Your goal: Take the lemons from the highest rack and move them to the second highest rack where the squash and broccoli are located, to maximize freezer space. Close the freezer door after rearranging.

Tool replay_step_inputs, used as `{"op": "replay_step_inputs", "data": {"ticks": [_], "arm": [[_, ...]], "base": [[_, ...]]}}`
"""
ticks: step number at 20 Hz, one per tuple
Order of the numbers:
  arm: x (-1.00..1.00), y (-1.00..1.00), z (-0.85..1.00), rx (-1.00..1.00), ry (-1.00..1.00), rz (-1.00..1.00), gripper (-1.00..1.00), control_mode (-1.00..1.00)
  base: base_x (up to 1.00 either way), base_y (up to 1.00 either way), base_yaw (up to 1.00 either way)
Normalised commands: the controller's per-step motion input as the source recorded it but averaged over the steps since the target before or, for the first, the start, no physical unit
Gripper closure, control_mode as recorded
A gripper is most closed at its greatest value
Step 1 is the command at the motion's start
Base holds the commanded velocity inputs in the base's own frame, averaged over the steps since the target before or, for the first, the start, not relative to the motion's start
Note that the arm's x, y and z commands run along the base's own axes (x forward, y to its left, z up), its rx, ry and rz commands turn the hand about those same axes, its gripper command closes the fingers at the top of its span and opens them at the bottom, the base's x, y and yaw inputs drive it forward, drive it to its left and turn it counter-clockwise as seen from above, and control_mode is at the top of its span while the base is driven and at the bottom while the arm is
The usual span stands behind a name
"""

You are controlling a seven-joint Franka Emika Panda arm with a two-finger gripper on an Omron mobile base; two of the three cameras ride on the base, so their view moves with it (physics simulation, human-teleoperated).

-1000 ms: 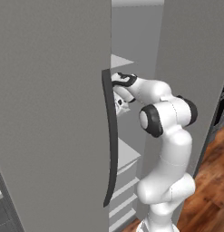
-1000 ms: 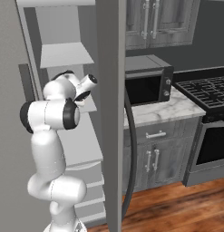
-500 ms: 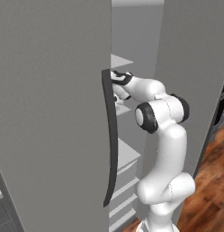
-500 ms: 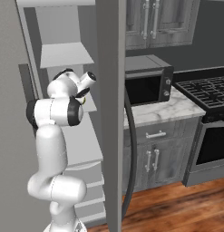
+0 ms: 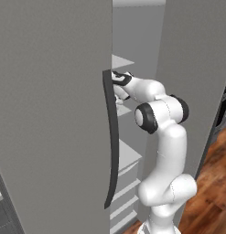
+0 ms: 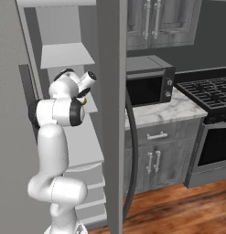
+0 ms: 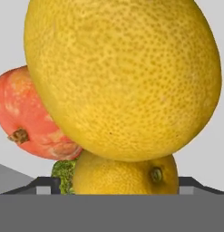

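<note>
Pitted yellow lemons (image 7: 122, 77), red-orange fruit (image 7: 36, 118)

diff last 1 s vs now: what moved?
The arm's elbow swung left in the left base view and the hand pushed further in toward the freezer shelves, behind the door handle. Base, doors and shelves stayed put. Grip state can't be told.

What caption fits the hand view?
Close on a lemon, second lemon below, a red fruit and green broccoli behind.

Glossy white, rounded arm segments (image 5: 165, 151) with dark grey joint rings and caps; bulbous white base link; small dark-trimmed white hand (image 5: 118, 82).
</note>
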Motion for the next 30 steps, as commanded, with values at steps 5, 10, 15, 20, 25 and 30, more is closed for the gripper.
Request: {"op": "replay_step_inputs", "data": {"ticks": [5, 10, 15, 20, 25, 30], "arm": [[-0.28, 0.00, 0.00, 0.00, -0.13, 0.00, -1.00, -1.00], [-0.49, -0.06, 0.00, 0.03, -0.29, 0.00, -1.00, -1.00], [-0.58, -0.06, 0.05, 0.07, -0.37, 0.00, -1.00, -1.00], [-0.77, -0.07, 0.35, 0.10, -0.33, -0.03, -1.00, -1.00], [-0.84, -0.02, 0.49, 0.04, -0.24, -0.09, -1.00, -1.00], [-0.83, -0.02, 0.60, 0.00, -0.13, -0.09, -1.00, -1.00]], "base": [[0.00, 0.00, 0.00], [0.00, 0.00, 0.00], [0.00, 0.00, 0.00], [0.00, 0.00, 0.00], [0.00, 0.00, 0.00], [0.00, 0.00, 0.00]]}}
